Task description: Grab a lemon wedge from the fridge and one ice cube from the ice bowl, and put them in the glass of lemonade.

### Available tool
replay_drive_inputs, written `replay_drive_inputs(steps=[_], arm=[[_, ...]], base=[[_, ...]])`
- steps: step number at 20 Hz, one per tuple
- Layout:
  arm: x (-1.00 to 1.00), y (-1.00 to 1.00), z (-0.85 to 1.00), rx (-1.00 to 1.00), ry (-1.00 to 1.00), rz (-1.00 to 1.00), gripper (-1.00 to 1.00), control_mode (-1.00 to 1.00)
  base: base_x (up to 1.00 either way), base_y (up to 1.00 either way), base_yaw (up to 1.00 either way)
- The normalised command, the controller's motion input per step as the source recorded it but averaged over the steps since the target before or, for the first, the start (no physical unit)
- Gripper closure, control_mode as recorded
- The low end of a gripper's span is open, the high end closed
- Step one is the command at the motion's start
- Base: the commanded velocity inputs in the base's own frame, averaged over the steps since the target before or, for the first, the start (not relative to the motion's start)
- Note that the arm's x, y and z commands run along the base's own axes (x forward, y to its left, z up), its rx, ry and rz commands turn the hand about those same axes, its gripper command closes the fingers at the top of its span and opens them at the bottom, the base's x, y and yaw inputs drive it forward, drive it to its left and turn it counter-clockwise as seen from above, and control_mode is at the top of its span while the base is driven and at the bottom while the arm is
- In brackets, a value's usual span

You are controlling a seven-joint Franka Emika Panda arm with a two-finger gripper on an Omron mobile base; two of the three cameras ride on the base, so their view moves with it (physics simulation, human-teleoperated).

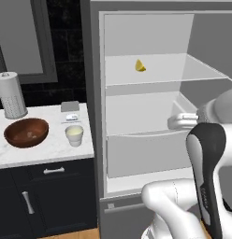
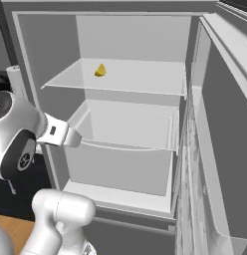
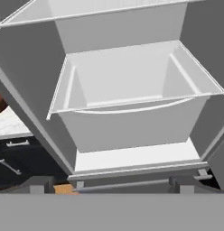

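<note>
the fridge (image 1: pixel 97 93) stands open, its white inside showing 1 glass shelf (image 1: pixel 160 72) above a deep white drawer (image 1: pixel 141 121). the lemon wedge (image 1: pixel 140 66) lies on that shelf, toward the back and left of its middle, alone there; from the right base view the lemon wedge (image 2: pixel 100 70) sits on the shelf's left half, well above the drawer (image 2: pixel 130 127). the fridge door (image 2: pixel 215 149) is swung out to the right of the opening.

the gripper (image 1: pixel 179 122) hangs in front of the fridge at the height of the drawer's rim, well below the lemon wedge and apart from it. in the right base view the gripper (image 2: pixel 70 137) points into the opening near the drawer's left corner. its jaws stand wide apart and hold nothing. the hand view looks straight at the drawer (image 3: pixel 132 90) with the shelf's edge above it.

left of the fridge, the marble surface (image 1: pixel 47 149) carries the ice bowl (image 1: pixel 26 132), reddish-brown and glossy, and just beside it, nearer the fridge, the glass of lemonade (image 1: pixel 74 135). the 2 stand close but apart. behind the ice bowl, farther from the fridge, a paper-towel roll (image 1: pixel 11 94) stands upright.
</note>
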Motion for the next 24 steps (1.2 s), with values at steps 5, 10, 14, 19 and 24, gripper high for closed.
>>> replay_drive_inputs(steps=[5, 10, 14, 19, 24], arm=[[-0.05, 0.31, 0.68, 0.08, -0.28, 0.0, -1.0, -1.0], [0.0, 0.14, 1.0, 0.0, -0.29, 0.06, -1.0, -1.0], [0.85, -0.09, 0.82, 0.0, 0.05, 0.06, -1.0, -1.0], [1.0, -0.21, 0.08, -0.01, 0.17, 0.01, -1.0, -1.0], [0.85, -0.01, -0.29, 0.0, 0.07, 0.0, -1.0, -1.0]], base=[[0.0, 0.0, 0.0], [0.0, 0.0, 0.0], [0.0, 0.0, 0.0], [0.0, 0.0, 0.0], [0.0, 0.0, 0.0]])
